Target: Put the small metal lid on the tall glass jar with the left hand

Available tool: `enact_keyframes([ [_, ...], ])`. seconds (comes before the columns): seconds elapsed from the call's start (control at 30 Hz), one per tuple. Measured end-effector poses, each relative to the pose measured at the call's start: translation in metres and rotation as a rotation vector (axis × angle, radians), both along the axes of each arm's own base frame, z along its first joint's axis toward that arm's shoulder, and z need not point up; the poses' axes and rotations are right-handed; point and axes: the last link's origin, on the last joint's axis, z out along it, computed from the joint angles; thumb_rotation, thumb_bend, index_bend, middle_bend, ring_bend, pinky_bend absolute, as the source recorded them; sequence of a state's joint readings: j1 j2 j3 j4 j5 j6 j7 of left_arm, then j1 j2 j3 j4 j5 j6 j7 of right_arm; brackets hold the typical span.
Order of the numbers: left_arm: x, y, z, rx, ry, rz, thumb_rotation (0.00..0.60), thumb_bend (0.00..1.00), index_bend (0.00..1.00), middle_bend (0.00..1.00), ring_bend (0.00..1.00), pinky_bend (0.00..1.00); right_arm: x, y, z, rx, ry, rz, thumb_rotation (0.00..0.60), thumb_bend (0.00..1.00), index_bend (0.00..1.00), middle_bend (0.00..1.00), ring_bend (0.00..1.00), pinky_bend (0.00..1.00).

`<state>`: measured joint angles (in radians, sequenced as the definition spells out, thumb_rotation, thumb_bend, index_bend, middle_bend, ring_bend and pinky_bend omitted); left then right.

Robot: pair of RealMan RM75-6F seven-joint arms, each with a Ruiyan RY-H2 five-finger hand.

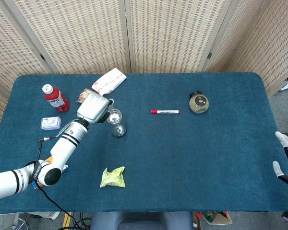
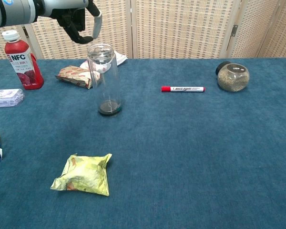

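The tall glass jar is stood upright on the blue counter — whether there's a lid on its mouth is hard to make out. The left hand is held up and just left of the jar top, fingers curled loosely, nothing gripped. The right hand is parked at the counter's right edge — fingers spread. A red marker is lying well right of the jar.
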<state>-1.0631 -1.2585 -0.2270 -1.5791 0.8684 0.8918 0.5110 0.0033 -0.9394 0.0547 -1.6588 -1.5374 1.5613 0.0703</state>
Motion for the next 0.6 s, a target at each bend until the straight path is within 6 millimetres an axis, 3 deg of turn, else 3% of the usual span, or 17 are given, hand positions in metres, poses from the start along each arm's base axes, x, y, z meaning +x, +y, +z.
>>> enact_keyframes([
  [0.37, -0.004, -0.007, 0.012, 0.018, -0.049, 0.011, 0.600, 0.44, 0.34, 1.00, 0.98, 1.00, 0.000, -0.001, 0.001, -0.001, -0.001, 0.002, 0.600, 0.42, 0.05, 0.15, 0.03, 0.13],
  [0.6, -0.022, -0.017, 0.021, 0.028, -0.099, 0.054, 0.600, 0.44, 0.33, 0.97, 0.94, 1.00, -0.001, -0.002, 0.001, 0.004, -0.002, 0.001, 0.600, 0.42, 0.05, 0.15, 0.03, 0.13],
])
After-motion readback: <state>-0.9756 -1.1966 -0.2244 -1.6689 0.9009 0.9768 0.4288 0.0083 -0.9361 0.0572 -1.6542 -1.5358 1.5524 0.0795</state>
